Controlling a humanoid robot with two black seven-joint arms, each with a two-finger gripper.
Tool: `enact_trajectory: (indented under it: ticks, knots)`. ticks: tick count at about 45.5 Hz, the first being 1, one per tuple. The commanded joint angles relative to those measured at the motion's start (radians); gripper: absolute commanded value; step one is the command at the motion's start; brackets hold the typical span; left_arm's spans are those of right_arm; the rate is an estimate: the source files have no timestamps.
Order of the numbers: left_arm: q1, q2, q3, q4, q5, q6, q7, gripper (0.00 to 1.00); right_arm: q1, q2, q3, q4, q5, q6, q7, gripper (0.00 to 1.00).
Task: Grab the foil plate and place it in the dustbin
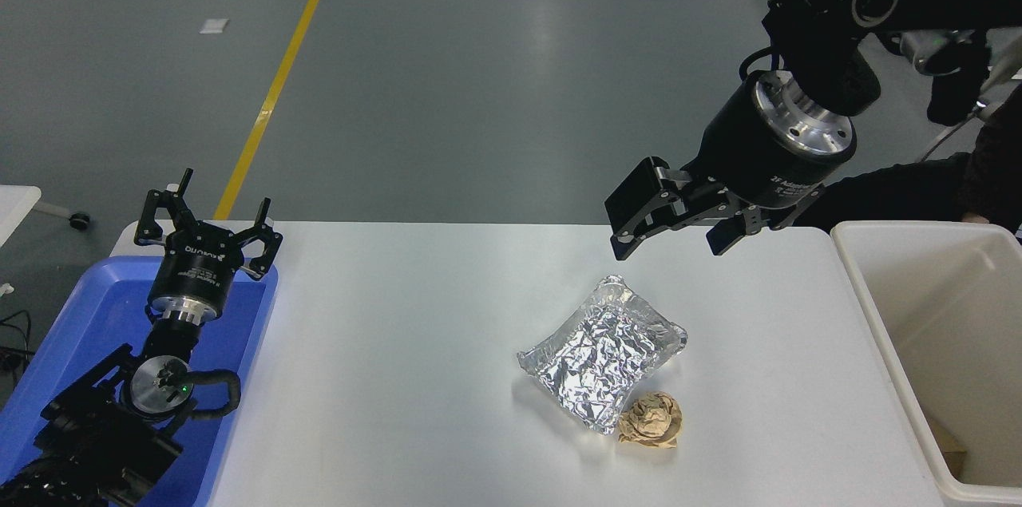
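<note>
The foil plate [603, 351] lies on the white table [399, 347], right of centre, shiny and crinkled. The cream-white dustbin [882, 315] stands at the table's right edge. My right gripper [675, 231] hangs in the air above the table's far side, up and to the right of the foil plate, open and empty, with its fingers pointing left and down. My left gripper [207, 203] is parked at the lower left above the blue tray, open and empty.
A small crumpled brown paper ball [652, 421] touches the foil plate's near right corner. A shallow blue tray [80, 331] sits under the left arm. A dark sleeve [918, 188] shows behind the dustbin. Something brown lies in the dustbin's bottom [946, 443].
</note>
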Motion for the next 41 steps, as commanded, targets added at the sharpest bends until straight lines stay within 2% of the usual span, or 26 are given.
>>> enact_trajectory:
  ticks: [1,11,20,28,41]
  knots:
    - [0.003,-0.001,-0.005,0.000,0.000,0.000,-0.003,1.00,0.000,0.011,-0.010,-0.003,0.001,0.001,-0.011,1.00]
    - [0.003,-0.002,-0.008,0.000,0.000,0.000,-0.002,1.00,-0.079,0.005,-0.010,-0.023,-0.003,0.001,-0.009,1.00]
    - [0.003,-0.002,-0.008,0.000,0.000,0.000,-0.002,1.00,-0.266,0.028,0.002,-0.116,-0.015,-0.111,-0.009,1.00]
    - [0.003,-0.002,-0.008,0.000,0.000,0.000,-0.002,1.00,-0.477,0.069,0.037,-0.273,-0.032,-0.191,-0.008,1.00]
    - [0.003,-0.002,-0.008,0.000,0.000,0.000,-0.002,1.00,-0.801,0.146,0.114,-0.589,-0.134,-0.260,-0.003,1.00]
